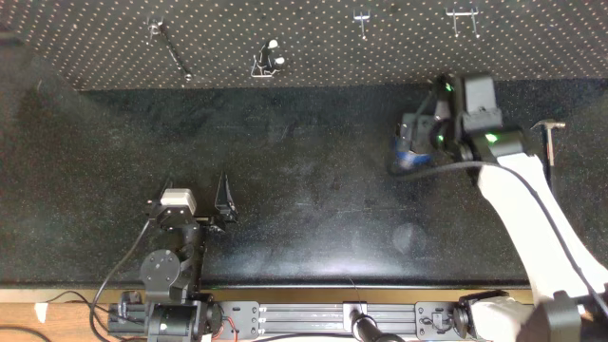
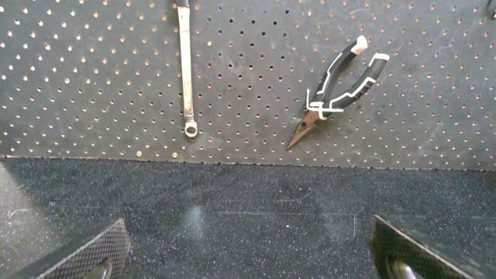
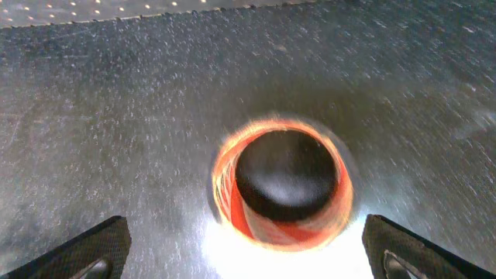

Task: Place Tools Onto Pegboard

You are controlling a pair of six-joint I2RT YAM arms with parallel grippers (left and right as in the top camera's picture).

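Observation:
A silver wrench (image 2: pixel 186 70) and black-and-white needle-nose pliers (image 2: pixel 337 89) hang on the pegboard (image 2: pixel 93 93); the top view shows the wrench (image 1: pixel 172 48) and the pliers (image 1: pixel 269 61) on the left half of the board. My right gripper (image 1: pixel 410 144) hangs low over the black mat at the right. It is open, and past its fingers (image 3: pixel 93 248) is a roll of tape with an orange-red (image 3: pixel 285 177) inner ring, the black mat showing through its hole. A bluish part (image 1: pixel 403 159) shows under it from above. My left gripper (image 1: pixel 225 201) stands open near its base, nothing between its fingers (image 2: pixel 85 252).
Two bare metal hooks (image 1: pixel 361 20) (image 1: pixel 463 19) stick out of the board's right half. A small hammer (image 1: pixel 549 131) lies on the mat by the right edge, beside the right arm. The black mat (image 1: pixel 304 180) stretches between the arms.

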